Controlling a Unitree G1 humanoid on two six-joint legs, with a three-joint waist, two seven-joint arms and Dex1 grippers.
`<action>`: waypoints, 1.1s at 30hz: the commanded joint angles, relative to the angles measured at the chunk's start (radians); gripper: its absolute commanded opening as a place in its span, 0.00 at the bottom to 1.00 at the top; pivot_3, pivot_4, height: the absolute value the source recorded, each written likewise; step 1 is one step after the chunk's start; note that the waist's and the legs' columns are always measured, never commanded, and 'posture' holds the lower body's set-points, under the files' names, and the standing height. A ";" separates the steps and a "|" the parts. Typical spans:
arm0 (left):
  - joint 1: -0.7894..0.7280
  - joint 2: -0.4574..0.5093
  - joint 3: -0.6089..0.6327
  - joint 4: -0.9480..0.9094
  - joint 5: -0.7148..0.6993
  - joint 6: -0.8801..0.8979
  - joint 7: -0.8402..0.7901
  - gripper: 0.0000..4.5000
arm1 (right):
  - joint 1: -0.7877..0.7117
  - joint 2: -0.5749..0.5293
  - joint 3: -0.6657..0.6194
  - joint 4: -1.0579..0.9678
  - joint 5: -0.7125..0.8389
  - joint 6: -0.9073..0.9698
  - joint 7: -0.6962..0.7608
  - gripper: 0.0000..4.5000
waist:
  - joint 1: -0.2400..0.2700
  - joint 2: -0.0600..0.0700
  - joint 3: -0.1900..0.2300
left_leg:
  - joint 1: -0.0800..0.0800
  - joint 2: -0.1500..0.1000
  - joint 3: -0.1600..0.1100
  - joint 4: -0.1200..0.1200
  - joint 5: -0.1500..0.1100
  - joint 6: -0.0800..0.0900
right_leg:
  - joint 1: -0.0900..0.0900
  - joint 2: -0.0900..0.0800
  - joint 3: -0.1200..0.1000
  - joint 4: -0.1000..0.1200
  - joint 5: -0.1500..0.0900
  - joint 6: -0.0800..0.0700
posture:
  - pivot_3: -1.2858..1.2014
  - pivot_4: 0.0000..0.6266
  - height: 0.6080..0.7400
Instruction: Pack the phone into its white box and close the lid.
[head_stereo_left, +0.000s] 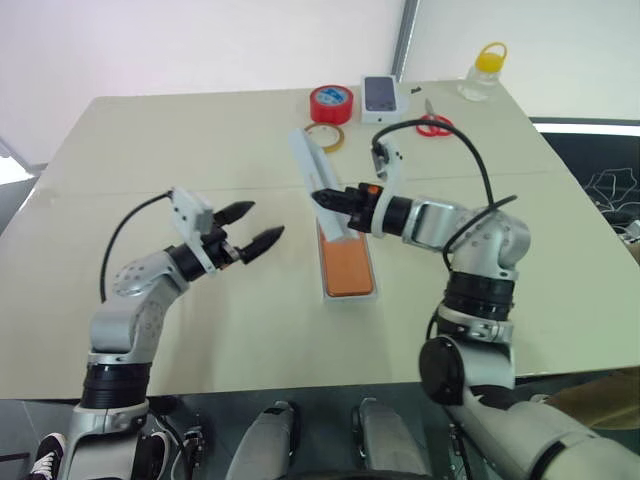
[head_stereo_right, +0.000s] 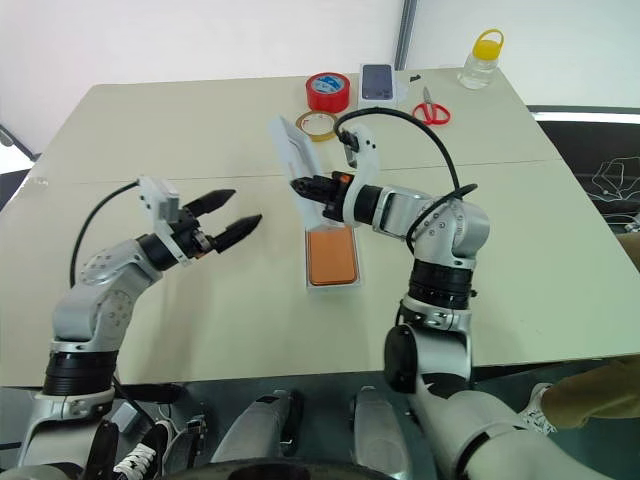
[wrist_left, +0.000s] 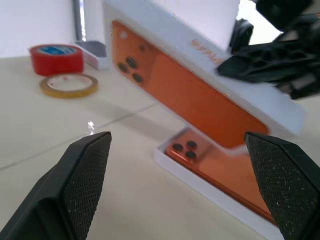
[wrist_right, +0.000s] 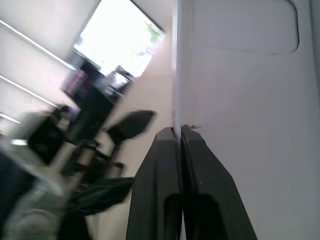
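I see the right gripper clamped on the tilted lid rim, phone in white box mid-worktop, left gripper spread wide, empty.

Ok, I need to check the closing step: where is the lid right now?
The lid is held tilted in the right gripper, mid-table just behind the white box holding the phone.
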 joint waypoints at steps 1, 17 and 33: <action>-0.007 0.027 0.038 -0.040 -0.033 0.021 0.005 1.00 | 0.002 0.046 -0.054 -0.088 0.075 0.100 -0.059 0.01 | 0.002 0.000 0.000 | 0.000 0.000 0.000 0.000 0.000 0.000 | 0.000 0.000 0.000 0.000 0.000 0.000 | 0.52 0.24 1.00; 0.051 0.035 0.065 -0.100 -0.082 0.076 0.042 0.82 | 0.160 0.100 -0.059 0.015 0.571 0.126 -0.477 0.00 | -0.001 0.001 0.000 | 0.000 0.000 0.001 -0.002 0.000 0.000 | 0.000 -0.001 0.001 -0.001 0.000 0.000 | 0.52 0.24 1.00; 0.053 0.018 0.051 -0.110 -0.102 0.074 0.073 0.82 | 0.196 0.064 0.039 0.107 1.021 -0.038 -0.825 0.00 | -0.001 0.001 0.000 | 0.001 0.000 0.001 -0.002 0.000 0.000 | 0.000 0.000 0.001 -0.001 0.000 0.000 | 0.52 0.24 1.00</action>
